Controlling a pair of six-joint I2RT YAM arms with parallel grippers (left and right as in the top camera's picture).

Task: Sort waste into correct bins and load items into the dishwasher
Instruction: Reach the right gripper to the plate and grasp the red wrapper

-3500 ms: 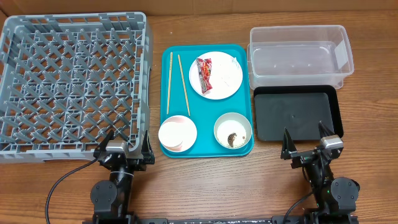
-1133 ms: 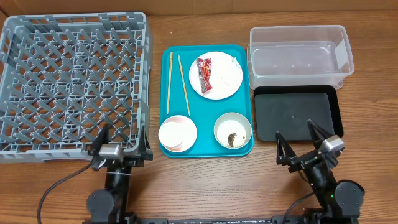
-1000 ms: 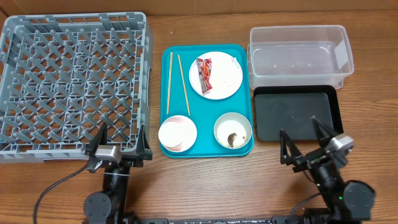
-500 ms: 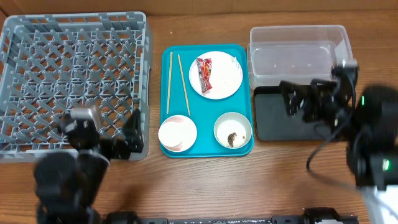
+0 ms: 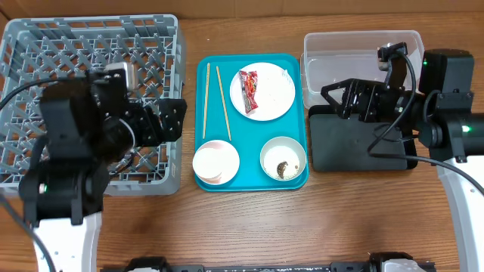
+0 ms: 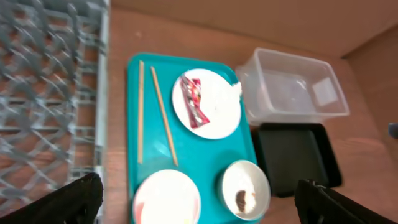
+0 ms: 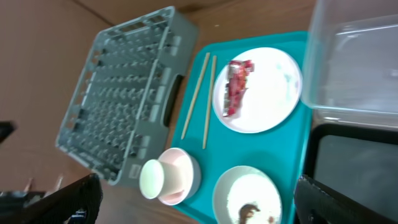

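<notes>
Grey lattice rack (image 5: 91, 23) sits left on the bench (image 5: 249, 227); clear tub (image 5: 363, 57) and black tray (image 5: 355, 147) sit right. Teal tray (image 5: 249, 143) between them carries plate (image 5: 272, 98), bowl (image 5: 266, 155) and dish (image 5: 227, 162): probably hard, slick, breakable, so grip the rims. Chopsticks (image 5: 206, 98) thin, lying flat, likely tricky. Wrapper (image 5: 248, 85) on plate looks light and crinkly; pinch mid-body. Left pincer (image 6: 199, 196) and right pincer (image 7: 196, 193) spread wide, holding nothing. Nothing blocks access.

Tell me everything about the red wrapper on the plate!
The red snack wrapper is a long, narrow packet with white and dark print. It looks like crinkly plastic, flattened and probably empty. It lies flat on the left side of the round white plate, its long side running nearly front to back. The plate sits on the teal tray. Only the plate touches it.
</notes>
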